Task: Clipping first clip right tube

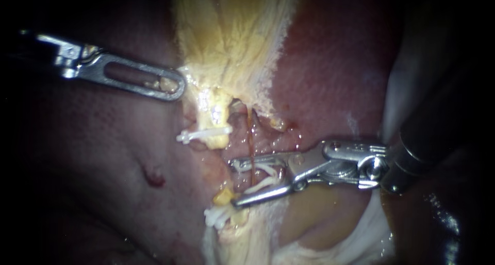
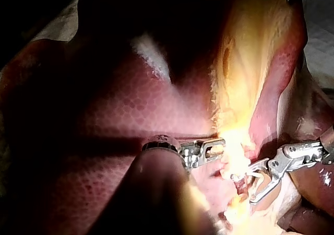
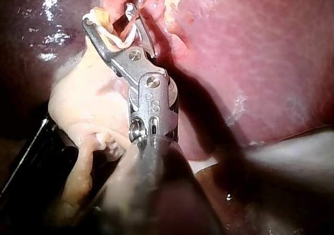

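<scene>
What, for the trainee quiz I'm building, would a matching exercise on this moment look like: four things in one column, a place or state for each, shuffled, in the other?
Things:
1. left instrument
2. loaded clip
3. placed clip
4. liver

Places or states:
A. red, beside the pale yellow tissue
B. closed, free of both instruments
C. tip at the edge of the pale yellow tissue
D. spread, held between the right instrument's jaws

Pairs: 1-C, 2-D, 3-B, 4-A.
</scene>
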Robot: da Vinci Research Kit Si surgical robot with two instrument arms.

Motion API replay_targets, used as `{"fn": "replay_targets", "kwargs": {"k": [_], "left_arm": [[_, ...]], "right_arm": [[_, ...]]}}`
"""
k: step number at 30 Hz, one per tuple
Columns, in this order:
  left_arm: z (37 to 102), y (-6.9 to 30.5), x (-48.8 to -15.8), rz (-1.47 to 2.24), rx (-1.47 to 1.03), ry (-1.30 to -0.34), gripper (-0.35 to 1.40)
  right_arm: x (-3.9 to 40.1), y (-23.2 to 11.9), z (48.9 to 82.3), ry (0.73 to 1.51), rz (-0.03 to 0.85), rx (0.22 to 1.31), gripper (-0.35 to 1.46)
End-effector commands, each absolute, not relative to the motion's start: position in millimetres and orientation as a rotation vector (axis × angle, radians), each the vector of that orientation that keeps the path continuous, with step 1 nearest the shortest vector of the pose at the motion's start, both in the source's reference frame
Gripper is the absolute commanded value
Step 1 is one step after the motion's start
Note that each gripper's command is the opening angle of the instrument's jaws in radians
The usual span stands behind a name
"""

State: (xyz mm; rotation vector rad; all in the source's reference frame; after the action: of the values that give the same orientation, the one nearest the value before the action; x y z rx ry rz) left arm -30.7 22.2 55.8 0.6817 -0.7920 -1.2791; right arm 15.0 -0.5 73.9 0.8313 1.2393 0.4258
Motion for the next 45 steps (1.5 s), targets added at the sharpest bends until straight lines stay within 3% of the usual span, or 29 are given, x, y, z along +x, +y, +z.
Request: {"fn": "replay_targets", "kwargs": {"k": [1, 19, 30, 38, 45], "left_arm": [[55.8, 22.2, -30.7, -1.279, 0.682, -0.792, -0.35], [56.0, 22.3, -30.6, -1.279, 0.681, -0.792, -0.35], [56.0, 22.3, -30.6, -1.279, 0.681, -0.792, -0.35], [56.0, 22.3, -30.6, -1.279, 0.681, -0.792, -0.35], [56.1, 22.4, -30.6, -1.279, 0.681, -0.792, -0.35]], "right_arm": [[15.0, -0.5, 73.8, 1.246, 0.433, 0.836, 0.5], [14.7, -1.4, 69.3, 1.319, 0.438, 0.956, 0.49], [14.3, -1.2, 69.2, 1.317, 0.45, 0.975, 0.47], [13.6, -1.0, 69.9, 1.315, 0.45, 0.981, 0.33], [12.8, -0.9, 70.4, 1.301, 0.469, 1.003, 0.01]]}}
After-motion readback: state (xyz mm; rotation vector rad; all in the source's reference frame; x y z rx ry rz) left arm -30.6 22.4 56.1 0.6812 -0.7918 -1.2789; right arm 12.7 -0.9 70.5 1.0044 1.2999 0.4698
